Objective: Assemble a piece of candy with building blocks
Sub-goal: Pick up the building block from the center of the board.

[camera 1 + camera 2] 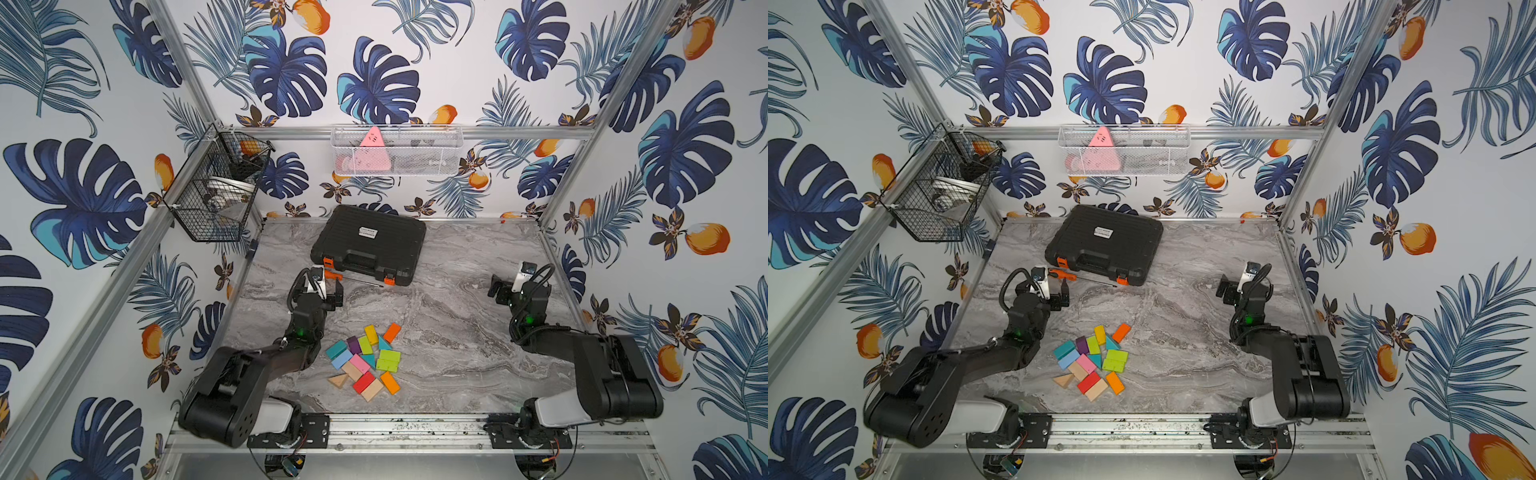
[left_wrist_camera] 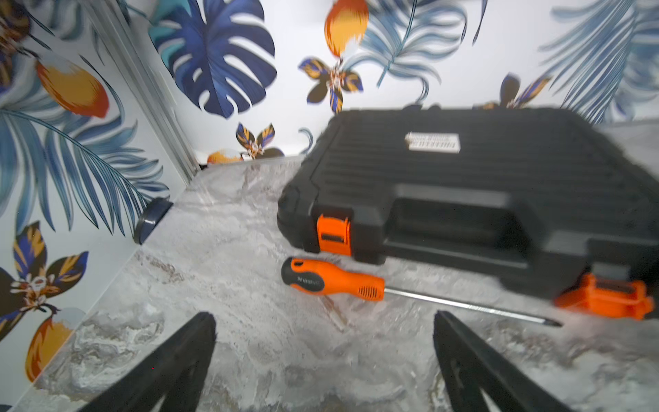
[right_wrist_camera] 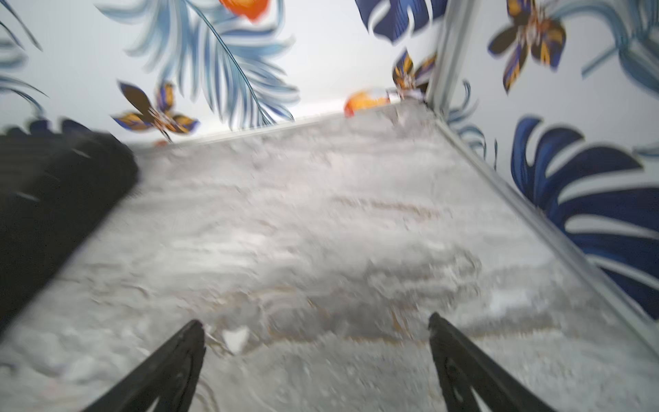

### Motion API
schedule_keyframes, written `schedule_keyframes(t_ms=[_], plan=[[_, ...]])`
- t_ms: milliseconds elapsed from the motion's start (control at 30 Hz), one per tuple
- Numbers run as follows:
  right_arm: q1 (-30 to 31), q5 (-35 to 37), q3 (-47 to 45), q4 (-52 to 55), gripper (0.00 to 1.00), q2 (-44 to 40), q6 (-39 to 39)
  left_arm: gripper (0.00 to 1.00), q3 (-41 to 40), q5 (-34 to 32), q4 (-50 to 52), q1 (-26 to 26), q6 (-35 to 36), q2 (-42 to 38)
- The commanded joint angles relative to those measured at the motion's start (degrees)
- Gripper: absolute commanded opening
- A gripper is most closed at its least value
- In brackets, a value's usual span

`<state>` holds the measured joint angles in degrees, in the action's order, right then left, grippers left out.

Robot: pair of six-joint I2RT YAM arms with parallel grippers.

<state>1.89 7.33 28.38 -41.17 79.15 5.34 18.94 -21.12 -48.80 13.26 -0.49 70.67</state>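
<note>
Lying in a loose cluster on the marble bench [image 1: 457, 340], the building blocks [image 1: 365, 359] sit near its front edge, closer to the left arm than the right, and neither claw touches them. Beyond them, toward the back-left corner, the left gripper [image 1: 323, 287] hangs with jaws spread wide and empty. It stops just short of an orange-handled screwdriver [image 2: 331, 280] beside a black tool case [image 1: 370, 245]. By the right edge, the right gripper [image 3: 317, 324] is likewise spread, and its blurred wrist view seems to show only bare bench between the fingers.
</note>
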Motion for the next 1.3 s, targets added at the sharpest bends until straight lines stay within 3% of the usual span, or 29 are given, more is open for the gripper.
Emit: schedule_keyframes(t_ms=[0,100,200,333,467,533,667,767,900,1000,1100,1267], plan=[[0.22,-2.62,4.94,16.31,1.00,-6.19,13.08,0.99,1.60,-1.60,16.03,0.27,-14.18,-10.01],[0.16,-13.55,8.79,24.75,1.00,-8.37,21.71,0.99,5.00,7.18,27.24,0.27,-23.61,-15.53],[0.04,-24.71,6.44,23.68,1.00,-10.81,27.28,0.99,7.21,13.79,34.03,0.28,-32.09,-18.42],[0.06,-26.69,-1.68,20.82,1.00,-21.48,32.69,0.99,13.74,14.83,51.51,0.22,-40.08,-22.00],[0.36,-35.52,-4.33,25.75,0.99,-27.12,32.82,0.99,21.17,25.18,63.23,0.19,-36.27,-22.47],[2.49,-37.76,-2.90,30.65,0.90,-25.91,32.41,0.99,25.42,29.35,69.78,0.19,-33.21,-21.97],[19.24,-27.84,7.98,49.59,0.85,-17.47,21.17,0.96,31.69,33.13,82.57,0.23,-25.42,-21.61],[31.32,-22.72,16.43,59.34,0.82,-9.26,15.35,0.94,33.49,31.04,89.04,0.23,-21.31,-23.53],[39.86,-20.34,23.76,65.86,0.75,-0.98,10.61,0.93,33.36,25.01,92.11,0.28,-18.30,-28.56],[46.97,-12.88,28.85,70.59,0.70,4.56,5.08,0.92,30.82,20.95,91.07,0.28,-19.16,-33.00],[51.41,-7.60,31.77,73.38,0.64,9.80,0.25,0.91,29.60,21.19,90.02,0.22,-19.12,-36.21],[55.52,-5.73,32.11,73.29,0.55,15.94,-6.53,0.92,30.19,17.38,91.72,0.19,-19.53,-37.14]])
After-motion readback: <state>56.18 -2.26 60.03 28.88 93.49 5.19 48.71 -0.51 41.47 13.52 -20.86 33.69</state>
